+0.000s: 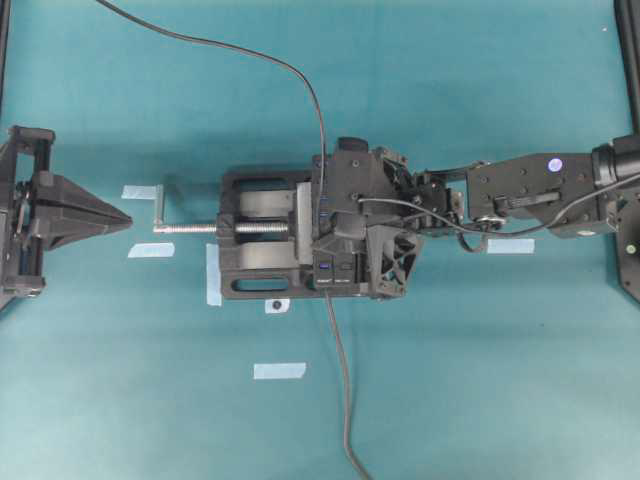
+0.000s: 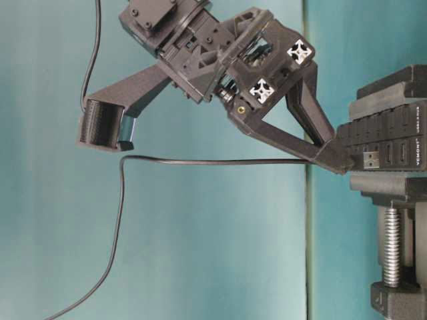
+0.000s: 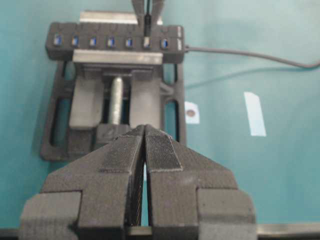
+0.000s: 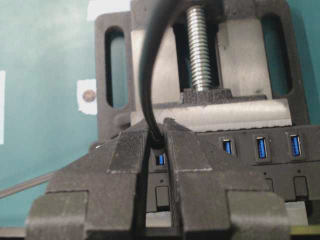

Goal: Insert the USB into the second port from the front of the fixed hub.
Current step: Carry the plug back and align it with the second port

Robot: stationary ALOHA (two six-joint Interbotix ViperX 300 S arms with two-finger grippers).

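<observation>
A: Where is the USB [image 3: 147, 26]?

B: It stands pinched between the tips of the right gripper [image 4: 159, 134], directly over the fixed hub [image 3: 115, 44], at the second blue slot from the end where the hub's lead [image 3: 250, 54] comes out. In the right wrist view its cable [image 4: 150, 60] arcs up out of the fingers, and a blue slot shows just below the fingertips. The plug is not seated in the slot.

A: How far apart are those fingers?

B: Narrow, closed on the plug with only a slim gap between them.

A: And the hub?

B: It is clamped in the bench vise [image 1: 262, 240] in the middle of the teal table [image 1: 480, 380].

A: The left gripper [image 3: 145, 131]?

B: Its pads are pressed together on nothing, well apart from the vise, pointing at it.
</observation>
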